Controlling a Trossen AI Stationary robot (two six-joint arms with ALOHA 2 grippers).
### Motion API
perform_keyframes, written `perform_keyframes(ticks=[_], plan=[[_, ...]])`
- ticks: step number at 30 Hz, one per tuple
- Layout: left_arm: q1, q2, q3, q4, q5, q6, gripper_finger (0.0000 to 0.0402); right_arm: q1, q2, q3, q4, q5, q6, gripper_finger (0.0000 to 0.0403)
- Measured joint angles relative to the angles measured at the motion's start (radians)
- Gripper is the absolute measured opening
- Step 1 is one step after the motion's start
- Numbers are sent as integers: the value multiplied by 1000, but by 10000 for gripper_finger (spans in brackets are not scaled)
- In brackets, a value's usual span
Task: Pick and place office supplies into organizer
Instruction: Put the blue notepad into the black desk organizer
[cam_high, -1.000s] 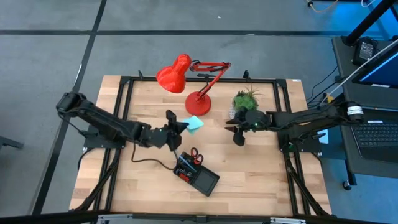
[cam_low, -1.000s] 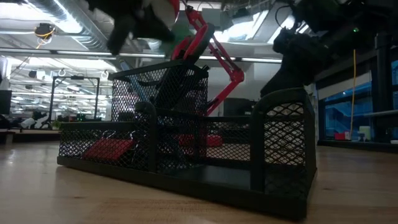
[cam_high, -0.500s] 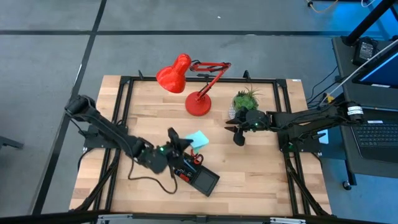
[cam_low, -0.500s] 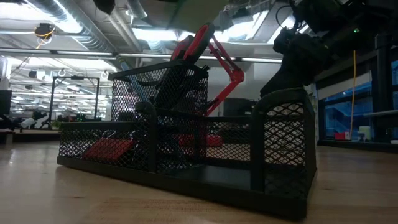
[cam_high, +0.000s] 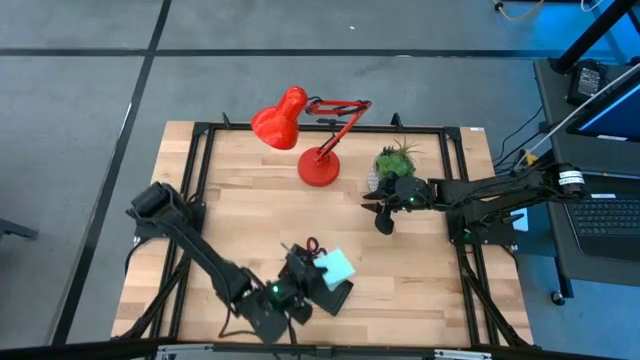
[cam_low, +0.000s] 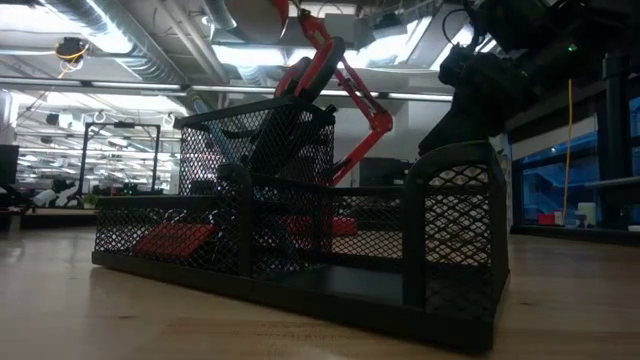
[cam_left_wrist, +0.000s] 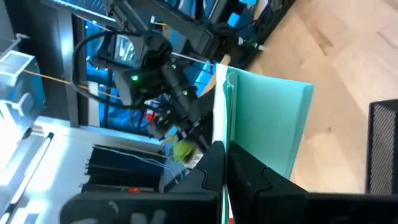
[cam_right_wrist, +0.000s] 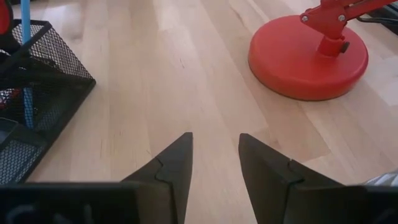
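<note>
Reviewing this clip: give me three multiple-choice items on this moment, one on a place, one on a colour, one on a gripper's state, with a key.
1. Where is the sticky-note pad?
A. flat on the table by the lamp
B. held above the organizer
C. beside the potted plant

2. What colour is the desk lamp?
A. red
B. white
C. black

3. How do the right gripper's fingers stand?
A. closed on a pen
B. closed on the pad
C. apart, holding nothing

Key: 1 B, the high view shows the pad over the organizer, pinched by the left gripper in the left wrist view. 2 A, head, arm and base are all red. 3 C, the right wrist view shows bare table between the two fingers.
</note>
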Motion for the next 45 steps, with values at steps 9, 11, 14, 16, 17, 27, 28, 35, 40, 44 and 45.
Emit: perform_keyframes(ticks=[9, 11, 14, 16, 17, 27, 28, 35, 40, 44, 45], plan=[[-32, 123, 78, -42, -34, -150, 3, 1, 0, 0, 0, 1, 22, 133], [-37, 142, 79, -59, -33, -200, 3, 1, 0, 0, 0, 1, 22, 133], [-44, 162, 79, -84, 1, -296, 3, 1, 0, 0, 0, 1, 23, 133], [-45, 172, 80, -101, 32, -358, 3, 1, 0, 0, 0, 1, 23, 133], [-46, 178, 80, -115, 40, -382, 3, 1, 0, 0, 0, 1, 23, 133], [-46, 269, 80, -142, 109, -528, 3, 0, 1, -1, 7, 1, 25, 133], [-46, 276, 79, -142, 109, -534, 3, 0, 1, -1, 6, 1, 26, 133], [-24, 290, 79, -211, 154, -638, 3, 0, 1, -1, 6, 1, 27, 133], [3, 290, 79, -274, 243, -715, 3, 0, 1, -1, 6, 1, 25, 133], [16, 296, 80, -275, 270, -718, 3, 0, 2, -1, 6, 0, 22, 133], [19, 298, 80, -281, 271, -709, 3, 0, 2, -1, 6, 0, 22, 133]])
